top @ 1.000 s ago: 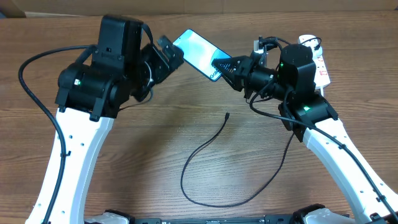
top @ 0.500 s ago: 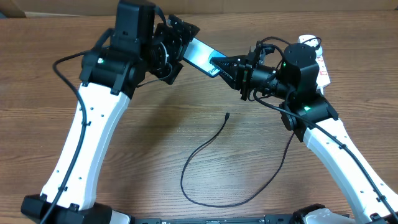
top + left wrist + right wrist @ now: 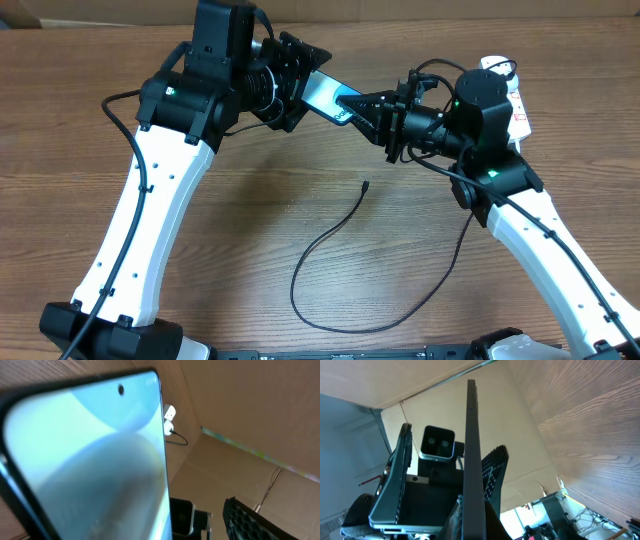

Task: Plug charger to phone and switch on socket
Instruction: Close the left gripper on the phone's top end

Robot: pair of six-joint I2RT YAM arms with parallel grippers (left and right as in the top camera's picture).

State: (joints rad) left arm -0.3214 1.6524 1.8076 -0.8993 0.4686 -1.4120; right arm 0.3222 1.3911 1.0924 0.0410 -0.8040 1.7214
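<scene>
The phone [image 3: 322,90] is held off the table near the back, cyan screen up, with my right gripper [image 3: 362,105] shut on its right end. My left gripper [image 3: 305,75] is open and straddles the phone's left end. In the right wrist view the phone [image 3: 471,435] is edge-on, one left finger [image 3: 400,475] well off it and the other [image 3: 494,470] close beside it. The screen [image 3: 90,460] fills the left half of the left wrist view. The charger [image 3: 330,235] loops loosely on the table, its small tip [image 3: 366,185] lying free below the phone. The white socket [image 3: 512,100] lies at the back right.
A cardboard wall [image 3: 400,10] runs along the table's far edge. The wooden table [image 3: 200,220] lies open in front of the arms. The charger's loop reaches close to the front edge [image 3: 340,325]. The right arm's base link [image 3: 560,260] crosses the front right.
My left arm has swung right to the phone's left end, and its jaws have narrowed around it. The right gripper has kept its hold, and the phone has barely moved.
</scene>
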